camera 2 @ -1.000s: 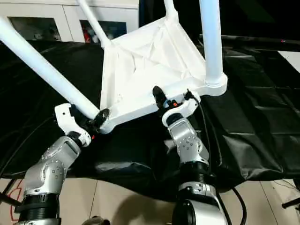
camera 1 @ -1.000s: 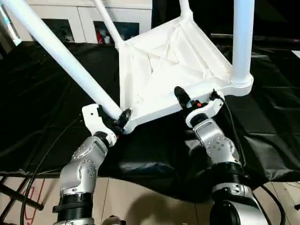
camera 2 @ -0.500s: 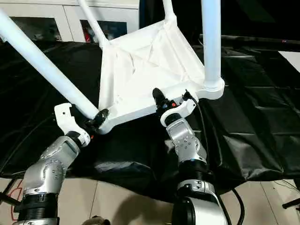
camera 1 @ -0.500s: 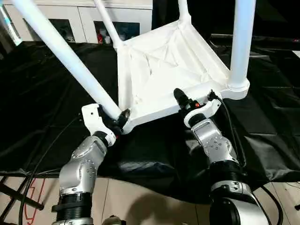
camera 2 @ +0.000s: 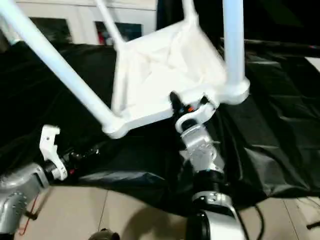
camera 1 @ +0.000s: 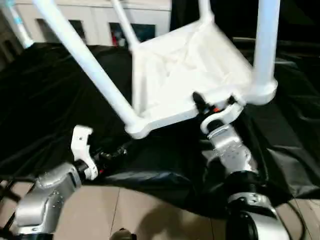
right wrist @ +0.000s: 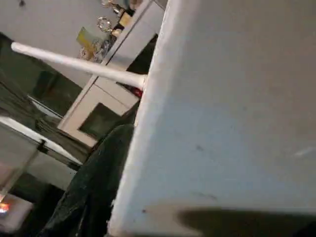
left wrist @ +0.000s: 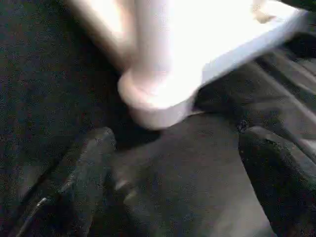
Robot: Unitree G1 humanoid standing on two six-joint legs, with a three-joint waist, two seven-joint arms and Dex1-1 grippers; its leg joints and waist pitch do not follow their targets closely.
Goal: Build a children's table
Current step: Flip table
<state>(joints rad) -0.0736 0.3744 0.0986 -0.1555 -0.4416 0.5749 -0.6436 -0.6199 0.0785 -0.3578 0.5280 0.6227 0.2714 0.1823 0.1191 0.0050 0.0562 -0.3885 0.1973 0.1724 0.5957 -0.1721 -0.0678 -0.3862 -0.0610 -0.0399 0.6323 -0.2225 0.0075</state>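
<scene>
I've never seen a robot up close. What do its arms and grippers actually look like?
Both forearms are silver metal with screw-dotted round joints and black ribbed collars. The left gripper has a white bracket, black fingers and thin black cables. The right gripper is similar, with a small red-orange mark and a black cable.

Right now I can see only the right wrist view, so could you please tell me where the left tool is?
Observer: The left tool hangs over the black cloth, just short of the near-left corner socket of the tabletop, and touches nothing.
Operator: Thank you. Are its fingers open or shut?
Observer: Open: the left wrist view shows them spread wide, with nothing but cloth between them.
</scene>
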